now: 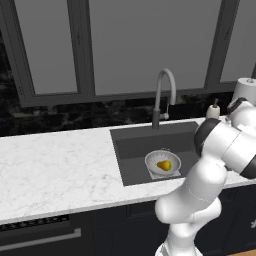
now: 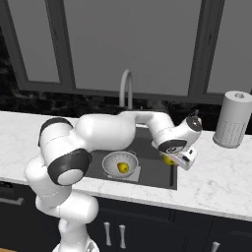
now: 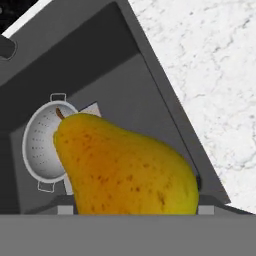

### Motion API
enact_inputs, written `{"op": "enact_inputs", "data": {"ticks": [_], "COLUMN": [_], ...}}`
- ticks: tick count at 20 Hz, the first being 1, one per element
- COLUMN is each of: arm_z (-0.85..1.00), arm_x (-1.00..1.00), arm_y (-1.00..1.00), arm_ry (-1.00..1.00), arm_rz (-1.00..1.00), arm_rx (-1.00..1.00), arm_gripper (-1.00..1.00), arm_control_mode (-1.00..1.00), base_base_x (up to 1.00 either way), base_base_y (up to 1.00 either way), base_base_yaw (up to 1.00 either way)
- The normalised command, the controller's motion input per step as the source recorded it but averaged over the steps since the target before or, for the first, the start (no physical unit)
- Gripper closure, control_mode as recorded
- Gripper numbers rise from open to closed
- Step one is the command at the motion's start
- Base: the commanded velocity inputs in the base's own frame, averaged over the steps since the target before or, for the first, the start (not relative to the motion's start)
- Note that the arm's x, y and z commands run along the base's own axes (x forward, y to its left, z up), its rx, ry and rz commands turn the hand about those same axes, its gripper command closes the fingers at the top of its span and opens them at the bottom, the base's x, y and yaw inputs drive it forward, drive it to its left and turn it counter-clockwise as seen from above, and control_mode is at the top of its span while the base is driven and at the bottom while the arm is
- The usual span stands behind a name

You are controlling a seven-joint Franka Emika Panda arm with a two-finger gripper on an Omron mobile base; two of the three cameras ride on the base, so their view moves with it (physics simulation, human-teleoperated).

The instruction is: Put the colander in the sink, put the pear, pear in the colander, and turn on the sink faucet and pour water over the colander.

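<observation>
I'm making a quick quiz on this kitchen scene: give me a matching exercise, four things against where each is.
Things:
1. colander
2. first pear
3. second pear
4. sink faucet

Places:
A. in the end effector, over the sink's right edge
B. behind the basin, arching over it
C. on the sink floor
D. inside the colander

Pairs: 1-C, 2-D, 3-A, 4-B

The white marble-look bench (image 1: 55, 165) is smooth with grey veining. The dark grey rectangular sink (image 1: 132, 155) looks matt. The round perforated silvery-white metal colander (image 1: 152, 161) has a soft sheen, like the grey metal gooseneck faucet (image 1: 165, 80). The large yellow-orange pear (image 3: 125, 170) has smooth, brown-speckled skin.
</observation>
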Motion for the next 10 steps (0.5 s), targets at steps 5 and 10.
{"op": "enact_inputs", "data": {"ticks": [5,10], "arm_z": [0.0,-0.01], "arm_x": [0.15,0.27], "arm_y": [0.32,0.65], "arm_ry": [-0.01,0.0], "arm_rz": [0.0,0.0], "arm_rx": [0.15,0.02], "arm_gripper": [1.0,1.0], "arm_control_mode": [-1.0,-1.0], "base_base_x": [0.0,0.0], "base_base_y": [0.0,0.0], "base_base_yaw": [0.0,0.0]}}
